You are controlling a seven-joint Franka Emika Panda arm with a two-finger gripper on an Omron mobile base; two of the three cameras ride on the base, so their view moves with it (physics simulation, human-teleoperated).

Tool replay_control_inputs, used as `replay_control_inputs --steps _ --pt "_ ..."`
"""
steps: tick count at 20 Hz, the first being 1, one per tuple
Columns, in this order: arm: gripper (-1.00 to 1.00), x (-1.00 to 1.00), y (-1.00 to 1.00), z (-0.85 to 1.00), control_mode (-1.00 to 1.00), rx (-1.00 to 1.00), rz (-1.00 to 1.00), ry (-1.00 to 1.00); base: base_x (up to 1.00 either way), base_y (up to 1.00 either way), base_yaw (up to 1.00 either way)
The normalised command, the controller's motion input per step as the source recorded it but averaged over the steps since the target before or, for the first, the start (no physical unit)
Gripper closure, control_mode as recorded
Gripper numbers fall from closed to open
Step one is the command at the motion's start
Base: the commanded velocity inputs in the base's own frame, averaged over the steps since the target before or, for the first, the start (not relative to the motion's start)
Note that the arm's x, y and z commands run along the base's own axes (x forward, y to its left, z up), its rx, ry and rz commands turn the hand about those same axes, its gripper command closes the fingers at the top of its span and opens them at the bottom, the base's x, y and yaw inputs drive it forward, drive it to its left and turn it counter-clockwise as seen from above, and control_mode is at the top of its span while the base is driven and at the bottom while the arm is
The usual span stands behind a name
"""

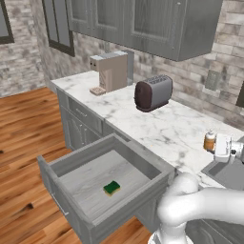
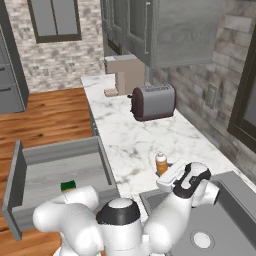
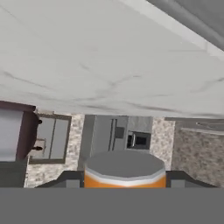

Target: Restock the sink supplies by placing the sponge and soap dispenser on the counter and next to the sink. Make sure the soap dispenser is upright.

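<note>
Because the bottle had to end upright beside the sink [image 2: 235, 220], the fingers [image 2: 165, 176] were closed on the soap dispenser [image 2: 161, 163], held above the counter [image 2: 130, 140] at the basin's ten o'clock, while the sponge [image 1: 112, 188] lay in the open drawer [image 1: 57, 167].

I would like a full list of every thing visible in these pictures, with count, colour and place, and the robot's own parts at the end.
sponge: one, green over yellow, in the open drawer.
drawer: one, grey, pulled out under the counter.
soap dispenser: one, orange, upright above the counter beside the sink, between the gripper's fingers.
toaster: one, dark with silver sides, mid-counter.
coffee machine: one, beige, far end of the counter.
counter: one, white marble.
sink: one, grey, set into the counter's near end.
wall cabinets: grey, above the counter.
gripper: one, white, shut on the soap dispenser.
</note>
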Motion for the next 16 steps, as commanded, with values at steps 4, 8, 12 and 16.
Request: replay_control_inputs --steps 4,8,12,16 --pt "1.0 0.36 0.14 -0.39 -1.0 0.05 0.0 0.01 0.0 0.0 0.0" --pt "1.0 0.11 0.0 -0.13 -1.0 0.01 0.0 0.0 0.0 0.0 0.0" --pt "1.0 0.04 0.0 -0.29 -1.0 0.0 0.0 0.0 0.0 0.0 0.0" --pt "1.0 0.01 0.0 -0.28 -1.0 -0.01 0.0 0.0 0.0 0.0 0.0"
